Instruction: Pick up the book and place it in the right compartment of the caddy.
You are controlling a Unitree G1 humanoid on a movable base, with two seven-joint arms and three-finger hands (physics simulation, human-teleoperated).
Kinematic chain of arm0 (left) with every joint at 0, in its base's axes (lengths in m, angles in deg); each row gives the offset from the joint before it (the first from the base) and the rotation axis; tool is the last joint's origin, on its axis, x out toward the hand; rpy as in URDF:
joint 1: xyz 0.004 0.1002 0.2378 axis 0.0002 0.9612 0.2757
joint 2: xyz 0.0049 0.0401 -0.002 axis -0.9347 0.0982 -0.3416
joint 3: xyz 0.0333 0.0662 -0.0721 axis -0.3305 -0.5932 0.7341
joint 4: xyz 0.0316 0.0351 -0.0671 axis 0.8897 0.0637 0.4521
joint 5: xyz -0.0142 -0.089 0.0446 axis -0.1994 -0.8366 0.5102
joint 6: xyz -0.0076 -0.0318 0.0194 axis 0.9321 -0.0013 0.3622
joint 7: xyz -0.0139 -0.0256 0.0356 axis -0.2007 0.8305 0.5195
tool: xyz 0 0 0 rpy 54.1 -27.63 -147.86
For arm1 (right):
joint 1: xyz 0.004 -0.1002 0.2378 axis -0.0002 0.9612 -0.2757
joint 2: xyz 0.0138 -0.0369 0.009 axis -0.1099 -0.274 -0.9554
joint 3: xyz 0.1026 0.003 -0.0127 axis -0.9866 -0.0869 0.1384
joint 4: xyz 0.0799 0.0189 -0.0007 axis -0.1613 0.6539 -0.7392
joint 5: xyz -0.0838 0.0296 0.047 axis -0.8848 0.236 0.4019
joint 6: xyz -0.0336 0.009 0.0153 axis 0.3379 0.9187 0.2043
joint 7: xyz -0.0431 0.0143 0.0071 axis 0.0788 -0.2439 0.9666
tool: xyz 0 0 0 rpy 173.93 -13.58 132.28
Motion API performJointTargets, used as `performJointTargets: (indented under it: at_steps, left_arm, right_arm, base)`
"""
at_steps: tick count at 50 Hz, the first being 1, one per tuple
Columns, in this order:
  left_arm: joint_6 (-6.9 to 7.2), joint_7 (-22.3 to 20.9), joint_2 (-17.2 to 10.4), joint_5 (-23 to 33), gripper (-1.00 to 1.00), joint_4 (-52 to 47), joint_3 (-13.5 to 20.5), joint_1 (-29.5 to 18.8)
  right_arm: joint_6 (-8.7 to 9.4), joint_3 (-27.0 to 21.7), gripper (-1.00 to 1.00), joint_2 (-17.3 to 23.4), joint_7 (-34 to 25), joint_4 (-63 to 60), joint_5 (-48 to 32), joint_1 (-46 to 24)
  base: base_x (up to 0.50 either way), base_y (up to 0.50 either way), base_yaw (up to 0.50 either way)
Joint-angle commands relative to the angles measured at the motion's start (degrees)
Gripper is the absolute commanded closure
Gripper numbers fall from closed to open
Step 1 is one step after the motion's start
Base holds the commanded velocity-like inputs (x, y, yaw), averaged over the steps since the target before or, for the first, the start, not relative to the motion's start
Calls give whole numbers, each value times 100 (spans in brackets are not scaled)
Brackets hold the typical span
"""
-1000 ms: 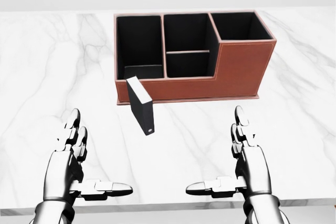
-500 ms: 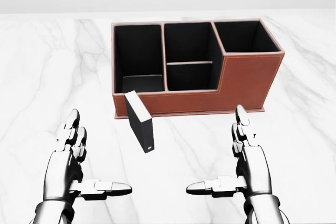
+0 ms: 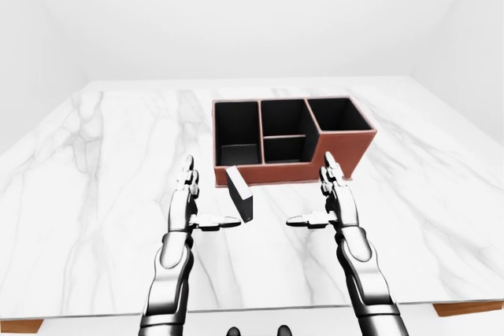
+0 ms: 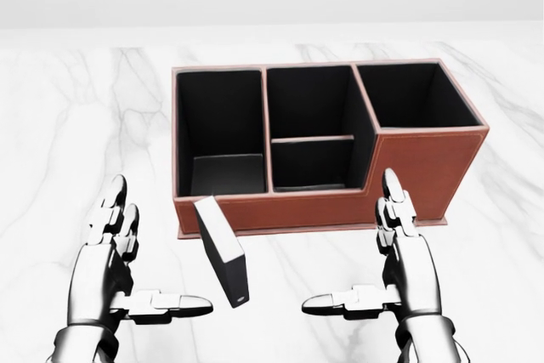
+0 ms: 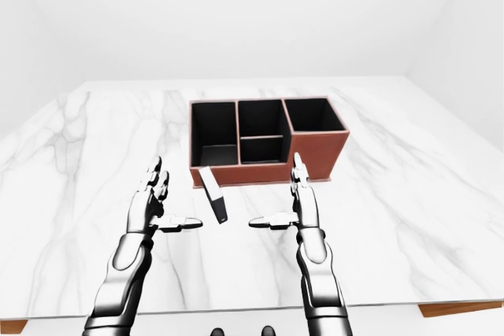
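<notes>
My left robot hand (image 4: 115,274) and right robot hand (image 4: 399,269) gleam like polished metal; the surface (image 4: 76,125) is glossy veined marble; the caddy (image 4: 408,167) looks like stitched, matt brown leather.

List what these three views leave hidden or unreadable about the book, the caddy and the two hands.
- Book: the small mark low on its spine is too small to read in any view.
- Caddy: right compartment's floor, hidden by its tall wall, head view.
- Left hand and right hand: forearms cut off by head view's bottom edge.
- Table: underside unseen.
</notes>
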Motion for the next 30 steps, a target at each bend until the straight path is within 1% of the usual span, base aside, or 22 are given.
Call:
performJointTargets:
  at_steps: [1, 2, 3, 4, 5, 6, 7, 8, 9, 11, 12, 13, 14, 16, 18, 19, 20, 24, 26, 28, 29, 30]
  left_arm:
    - [131, -12, -13, -15, -100, -397, 16, 105]
    - [243, -35, -15, -58, -100, -542, 35, 140]
    - [395, -132, -21, -166, -100, -737, 45, 191]
    - [533, -125, -19, -168, -100, -1032, 46, 267]
    - [513, -37, -40, -31, -100, -1236, 69, 310]
    - [529, -63, -57, 8, -100, -1405, 82, 355]
    - [580, -75, -74, 10, -100, -1620, 146, 394]
    - [580, -87, -67, 1, -100, -1690, 186, 400]
    - [580, -158, -120, -140, -100, -2009, 368, 420]
    - [580, -275, -147, -319, -100, -2218, 577, 418]
    - [580, -313, -147, -416, -100, -2291, 663, 419]
    - [580, -310, -163, -512, -100, -2259, 819, 381]
    - [580, -307, -168, -536, -100, -2244, 870, 371]
    - [580, -299, -170, -567, -100, -2189, 913, 334]
    - [580, -283, -156, -527, -100, -2191, 879, 344]
    - [526, -288, -147, -506, -100, -2191, 857, 362]
    - [440, -284, -139, -463, -100, -2147, 836, 376]
    - [407, -278, -144, -477, -100, -2094, 844, 361]
    - [375, -268, -143, -466, -100, -2049, 837, 353]
    - [379, -259, -142, -459, -100, -2059, 826, 352]
    - [386, -256, -143, -461, -100, -2068, 824, 350]
    - [364, -258, -138, -491, -100, -2070, 828, 344]
  right_arm:
    - [107, -32, -100, 1, -18, -185, 84, 31]
    - [137, -32, -100, -3, -22, -242, 101, 51]
    - [150, -33, -100, -5, -23, -285, 113, 66]
    - [164, -34, -100, -5, -20, -337, 117, 81]
    - [191, -41, -100, -4, -19, -420, 130, 100]
    - [195, -45, -100, -4, -21, -462, 141, 115]
    - [147, -52, -100, 2, -4, -483, 120, 119]
    - [109, -57, -100, 3, -2, -472, 116, 119]
    - [90, -85, -100, 8, 6, -653, 142, 147]
    - [110, -92, -100, 11, -14, -824, 161, 194]
    - [83, -93, -100, 13, -16, -865, 147, 208]
    - [116, -95, -100, 14, -20, -993, 144, 236]
    - [169, -102, -100, 12, -19, -1045, 150, 231]
    - [171, -114, -100, 5, -18, -1015, 169, 208]
    - [147, -88, -100, -3, -9, -1020, 135, 233]
    - [142, -80, -100, -4, -22, -1026, 138, 246]
    - [128, -72, -100, -2, -28, -1038, 125, 257]
    - [55, -59, -100, 1, -48, -899, 94, 244]
    - [82, -60, -100, 2, -54, -923, 92, 249]
    - [81, -64, -100, 0, -60, -910, 101, 247]
    - [103, -61, -100, 0, -65, -940, 103, 253]
    - [137, -61, -100, -1, -66, -984, 105, 258]
  base:
    - [27, 0, 0]
    - [27, 0, 0]
    - [27, 0, 0]
    - [26, 0, 0]
    - [23, 0, 0]
    - [23, 0, 0]
    - [21, 0, 0]
    - [21, 0, 0]
    - [19, 0, 0]
    - [19, 0, 0]
    - [19, 0, 0]
    - [18, 0, 0]
    - [18, 0, 0]
    - [16, 0, 0]
    - [13, 0, 0]
    - [10, 0, 0]
    - [4, 0, 0]
    - [0, 0, 0]
    - [0, 0, 0]
    - [0, 0, 0]
    - [0, 0, 0]
    - [0, 0, 0]
